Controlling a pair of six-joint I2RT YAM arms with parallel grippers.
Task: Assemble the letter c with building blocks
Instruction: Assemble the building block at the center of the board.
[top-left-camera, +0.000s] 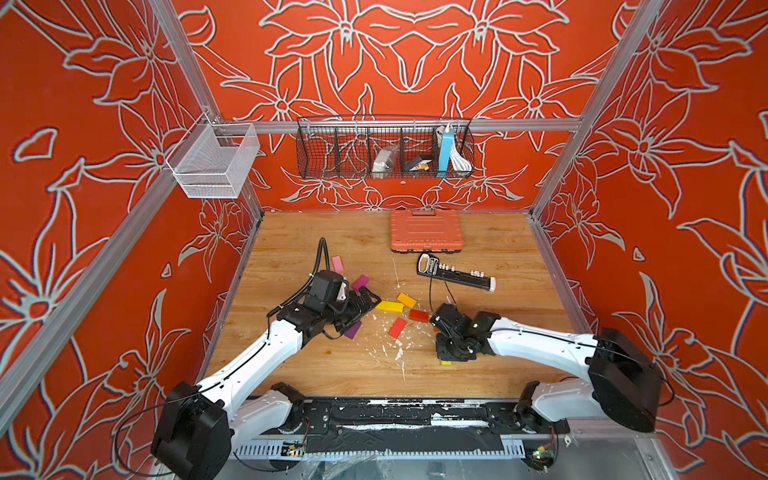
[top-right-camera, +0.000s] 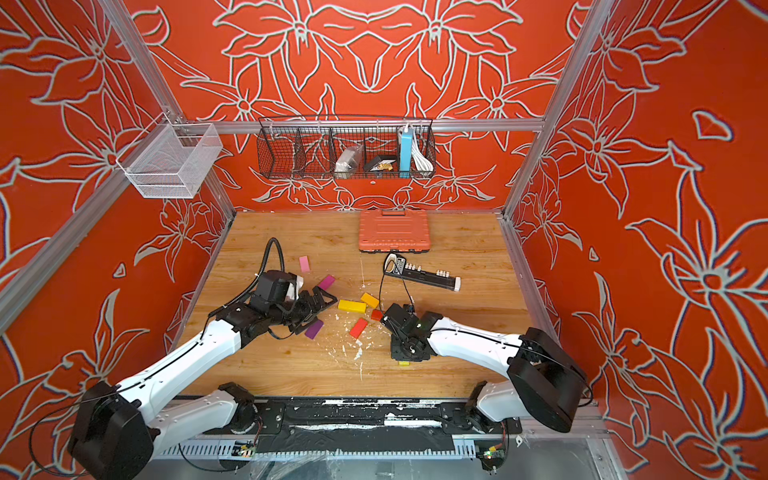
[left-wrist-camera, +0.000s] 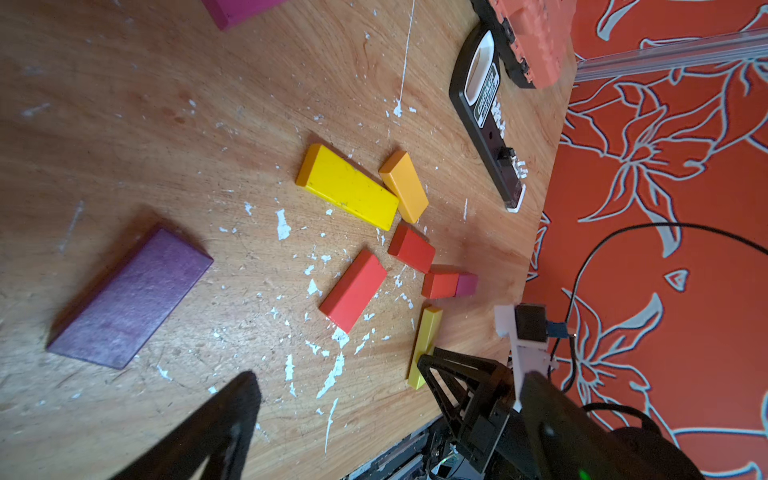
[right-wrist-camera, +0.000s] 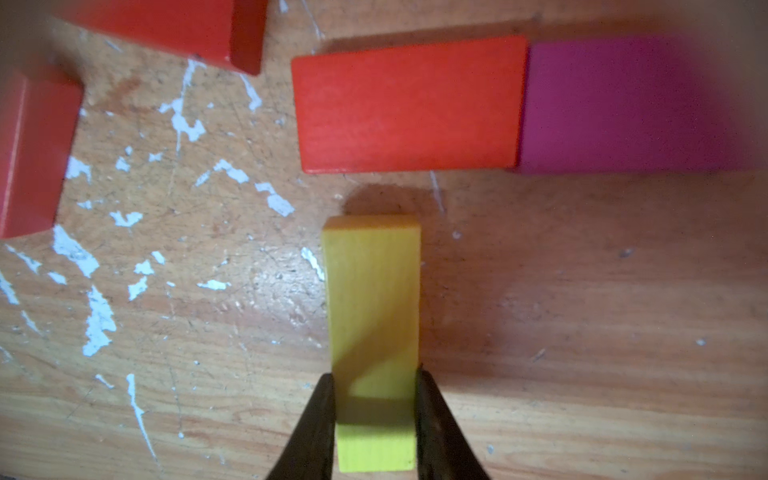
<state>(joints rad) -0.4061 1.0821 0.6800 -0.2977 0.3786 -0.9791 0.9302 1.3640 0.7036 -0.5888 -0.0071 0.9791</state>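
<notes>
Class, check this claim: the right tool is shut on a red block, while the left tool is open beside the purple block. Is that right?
Not quite. The right tool is shut on a yellow block, not a red one, as the right wrist view shows. The rest stands: the left tool is open beside the purple block.

Tight quarters: scattered blocks (top-left-camera: 389, 306) crowd ctr of table (top-left-camera: 332, 374), while black bar (top-left-camera: 457, 276) & orange case (top-left-camera: 426, 230) wall off rear right. Bare wood at front edge & rear left leaves passage.
</notes>
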